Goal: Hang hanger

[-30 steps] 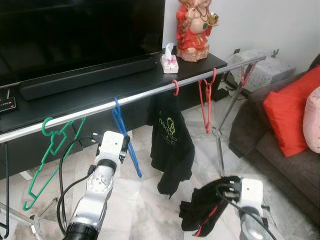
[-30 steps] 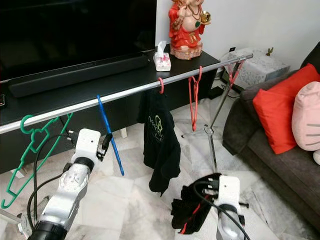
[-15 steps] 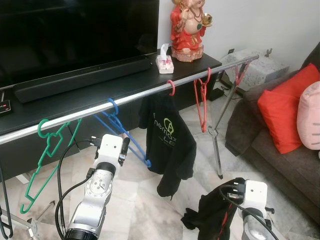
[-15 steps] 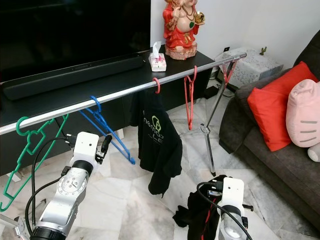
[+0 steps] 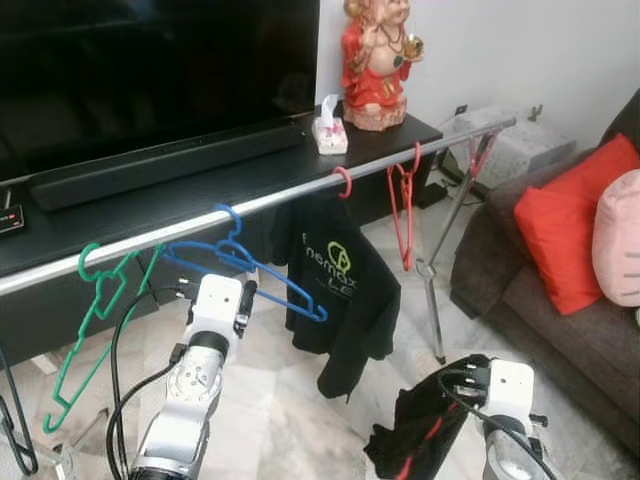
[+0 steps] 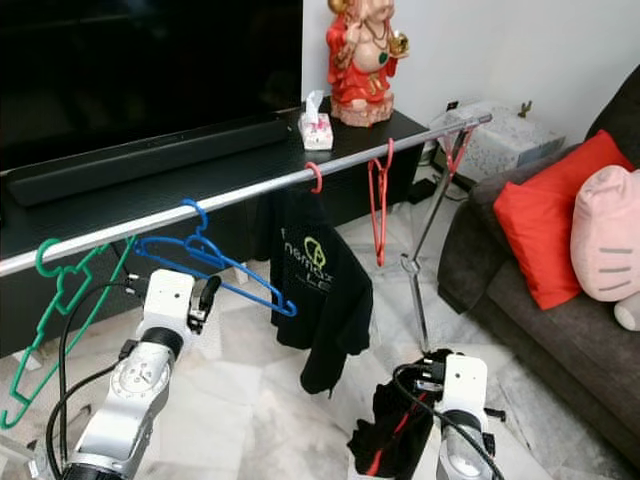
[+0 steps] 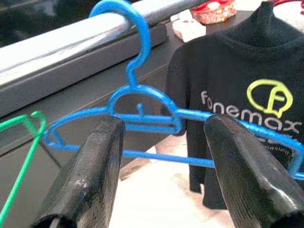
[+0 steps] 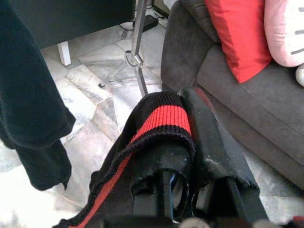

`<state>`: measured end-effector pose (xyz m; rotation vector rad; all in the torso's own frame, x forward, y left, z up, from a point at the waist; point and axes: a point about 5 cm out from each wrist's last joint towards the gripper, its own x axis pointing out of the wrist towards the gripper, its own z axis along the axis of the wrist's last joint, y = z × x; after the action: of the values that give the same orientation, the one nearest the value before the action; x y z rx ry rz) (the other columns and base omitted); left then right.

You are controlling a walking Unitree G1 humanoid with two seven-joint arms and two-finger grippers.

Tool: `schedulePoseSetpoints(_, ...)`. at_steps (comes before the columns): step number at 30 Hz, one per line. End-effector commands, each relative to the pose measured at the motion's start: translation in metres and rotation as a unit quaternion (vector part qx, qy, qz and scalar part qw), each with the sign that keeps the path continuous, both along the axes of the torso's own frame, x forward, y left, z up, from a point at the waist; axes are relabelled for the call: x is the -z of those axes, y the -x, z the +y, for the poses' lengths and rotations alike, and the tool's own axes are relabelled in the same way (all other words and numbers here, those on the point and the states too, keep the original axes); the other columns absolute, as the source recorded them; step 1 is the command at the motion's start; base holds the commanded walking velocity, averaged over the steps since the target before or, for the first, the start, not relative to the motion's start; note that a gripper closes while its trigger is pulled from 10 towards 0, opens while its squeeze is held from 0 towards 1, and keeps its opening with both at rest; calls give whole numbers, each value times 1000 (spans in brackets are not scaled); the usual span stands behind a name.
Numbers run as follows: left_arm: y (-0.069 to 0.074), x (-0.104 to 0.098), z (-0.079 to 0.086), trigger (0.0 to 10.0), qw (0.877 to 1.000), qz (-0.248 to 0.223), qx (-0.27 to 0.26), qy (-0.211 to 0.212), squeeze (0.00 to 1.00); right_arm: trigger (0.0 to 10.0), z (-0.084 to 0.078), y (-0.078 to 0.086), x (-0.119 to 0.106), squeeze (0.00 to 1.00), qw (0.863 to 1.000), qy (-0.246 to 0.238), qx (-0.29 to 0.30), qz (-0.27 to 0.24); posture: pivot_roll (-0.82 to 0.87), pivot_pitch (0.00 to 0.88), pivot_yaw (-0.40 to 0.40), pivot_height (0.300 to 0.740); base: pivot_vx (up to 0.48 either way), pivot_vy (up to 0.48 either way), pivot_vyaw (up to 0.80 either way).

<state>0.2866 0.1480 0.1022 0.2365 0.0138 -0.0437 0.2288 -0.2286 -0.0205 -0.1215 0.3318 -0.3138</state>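
Blue hanger (image 5: 243, 271) now swung broadside on rail (image 5: 300, 190), just beyond released left hand (image 7: 161, 180).

Blue hanger (image 5: 245, 268), green hanger (image 5: 92, 320), red hanger (image 5: 403, 215). Black shirt (image 5: 340, 290) bears a yellow-green logo. Black garment (image 8: 152, 142) carries red stripes.

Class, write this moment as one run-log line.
blue hanger: hooked on rail | left hand: open, at hanger, not gripping | right hand: shut on black-and-red garment
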Motion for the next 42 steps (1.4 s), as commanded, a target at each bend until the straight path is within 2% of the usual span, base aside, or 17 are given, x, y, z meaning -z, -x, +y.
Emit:
schedulePoseSetpoints(1,1,-1,-2,10000,1000,4,4,3,0,10000,-3,-4,-4,0,1000,-1,7,-14,-85,0,-57,740,300,0,0)
schedulePoseSetpoints(8,1,-2,-3,10000,1000,1,8,-4,0,10000,-3,-4,-5,0,1000,0,7,-16,-86,0,-57,740,293,0,0)
schedulePoseSetpoints(20,11,0,0,10000,1000,1,12,-4,0,10000,-3,-3,-3,0,1000,-1,7,-11,-85,0,-57,740,0,0,0)
schedulePoseSetpoints(36,7,-3,-8,10000,999,5,32,-4,0,10000,-2,-4,-4,0,1000,-1,5,-13,-81,0,-56,740,0,0,0)
schedulePoseSetpoints(42,7,-3,-8,10000,999,7,31,-4,0,10000,-1,-4,-3,0,1000,-1,3,-10,-81,0,-56,740,263,0,0)
